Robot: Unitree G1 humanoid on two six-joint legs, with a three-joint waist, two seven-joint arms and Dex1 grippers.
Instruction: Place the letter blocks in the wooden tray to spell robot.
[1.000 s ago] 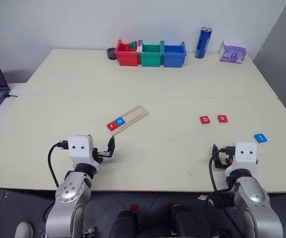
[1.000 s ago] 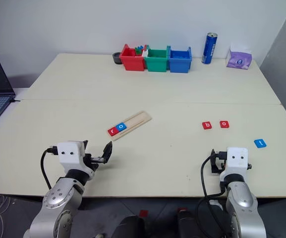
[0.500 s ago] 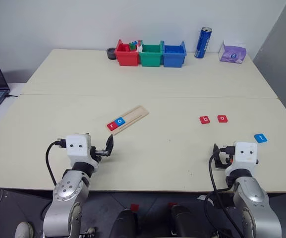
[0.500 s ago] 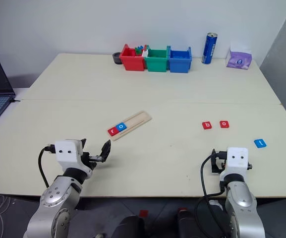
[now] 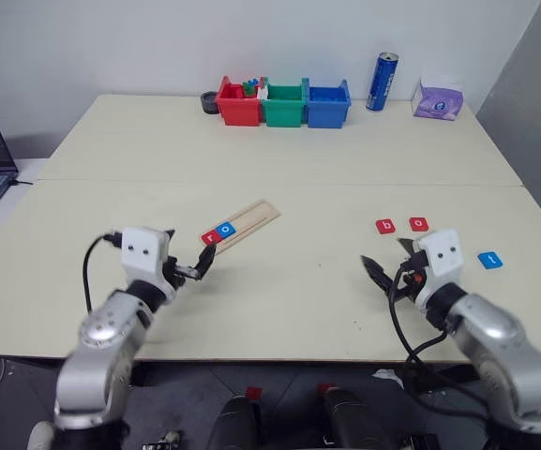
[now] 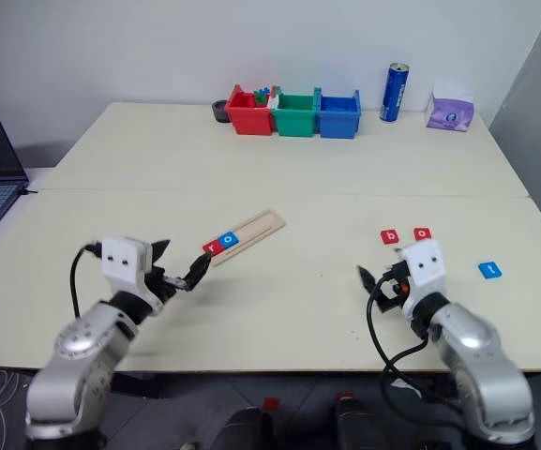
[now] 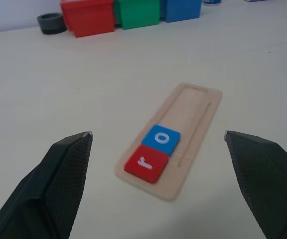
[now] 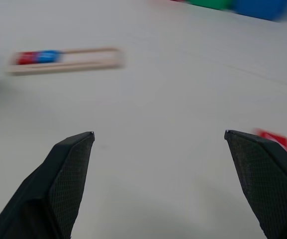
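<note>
Both my arms have risen; my right gripper [image 5: 383, 263] and left gripper [image 7: 158, 142] stand apart, empty. Red block [image 5: 385, 226] is probably light, stiff: pinch its edges.

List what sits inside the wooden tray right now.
The wooden tray holds a red r block and a blue o block side by side at one end; nothing covers the remaining groove.

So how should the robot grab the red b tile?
Probably from straight above, pinching two opposite edges. The red b tile lies flat on the table, so only its thin sides give the fingers something to squeeze. A red o tile sits close beside it, so the edges facing toward and away from the robot look freer. The right gripper, open, is nearest.
</note>
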